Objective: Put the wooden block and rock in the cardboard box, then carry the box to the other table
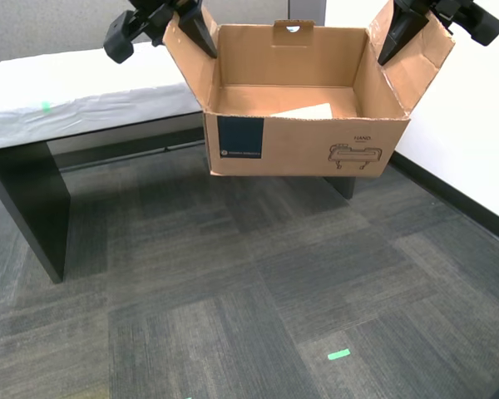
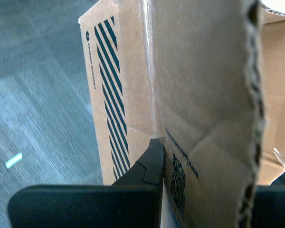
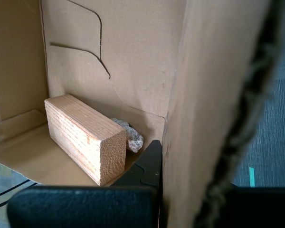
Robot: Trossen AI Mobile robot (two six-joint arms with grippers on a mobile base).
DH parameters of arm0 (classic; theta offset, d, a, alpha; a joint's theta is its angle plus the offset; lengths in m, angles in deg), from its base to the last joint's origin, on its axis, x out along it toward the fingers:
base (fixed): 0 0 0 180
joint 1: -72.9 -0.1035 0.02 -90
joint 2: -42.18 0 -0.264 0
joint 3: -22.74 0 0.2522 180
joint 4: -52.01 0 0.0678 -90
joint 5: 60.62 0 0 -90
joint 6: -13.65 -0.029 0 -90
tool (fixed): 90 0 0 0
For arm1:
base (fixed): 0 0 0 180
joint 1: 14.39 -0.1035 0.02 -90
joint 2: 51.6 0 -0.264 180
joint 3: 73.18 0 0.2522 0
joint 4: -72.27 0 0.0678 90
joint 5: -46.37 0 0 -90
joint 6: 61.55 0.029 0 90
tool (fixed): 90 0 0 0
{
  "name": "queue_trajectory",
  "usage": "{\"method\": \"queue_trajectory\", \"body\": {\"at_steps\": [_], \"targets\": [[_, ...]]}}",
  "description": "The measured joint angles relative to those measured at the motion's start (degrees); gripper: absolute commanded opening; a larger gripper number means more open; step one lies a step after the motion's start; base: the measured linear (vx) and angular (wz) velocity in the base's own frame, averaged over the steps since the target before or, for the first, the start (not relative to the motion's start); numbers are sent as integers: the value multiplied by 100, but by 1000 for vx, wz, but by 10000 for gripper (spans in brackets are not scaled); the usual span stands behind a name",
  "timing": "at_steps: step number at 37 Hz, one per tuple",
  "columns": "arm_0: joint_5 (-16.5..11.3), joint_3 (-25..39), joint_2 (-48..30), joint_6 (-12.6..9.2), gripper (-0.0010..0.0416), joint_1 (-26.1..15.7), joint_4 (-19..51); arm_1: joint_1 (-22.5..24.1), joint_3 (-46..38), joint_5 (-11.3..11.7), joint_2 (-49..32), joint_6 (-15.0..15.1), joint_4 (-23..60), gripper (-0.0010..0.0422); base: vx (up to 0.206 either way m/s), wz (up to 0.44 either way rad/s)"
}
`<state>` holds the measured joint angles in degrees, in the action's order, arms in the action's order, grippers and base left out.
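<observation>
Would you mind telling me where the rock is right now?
In the first wrist view, the rock lies on the floor of the cardboard box, tucked between the wooden block and the box wall.

cardboard box [image 1: 303, 145] open-topped, wooden block [image 3: 83, 137] and rock [image 3: 128, 134] crowd one wall

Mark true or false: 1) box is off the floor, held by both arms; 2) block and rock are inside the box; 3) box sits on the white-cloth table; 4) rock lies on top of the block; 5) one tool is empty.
1. True: the box hangs above the carpet, a tool clamped on each side flap.
2. True: the block and the rock lie on the box floor.
3. False: it is in the air in front of the table.
4. False: the rock lies beside the block, against the box wall.
5. False: my first tool and my second tool each grip a flap.
</observation>
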<state>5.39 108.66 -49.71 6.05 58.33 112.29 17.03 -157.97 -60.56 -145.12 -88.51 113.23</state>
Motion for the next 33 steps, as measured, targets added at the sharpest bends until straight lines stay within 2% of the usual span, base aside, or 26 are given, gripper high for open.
{"method": "queue_trajectory", "body": {"at_steps": [9,22,33], "targets": [[0,0,0,0,-1,0,-72,0,0,20,0,-20,0,0,102,22],[0,0,0,2,-1,0,-76,0,0,20,0,-273,39,0,128,19],[0,0,0,2,-1,0,-79,2,0,20,-2,-289,37,0,138,20]]}}
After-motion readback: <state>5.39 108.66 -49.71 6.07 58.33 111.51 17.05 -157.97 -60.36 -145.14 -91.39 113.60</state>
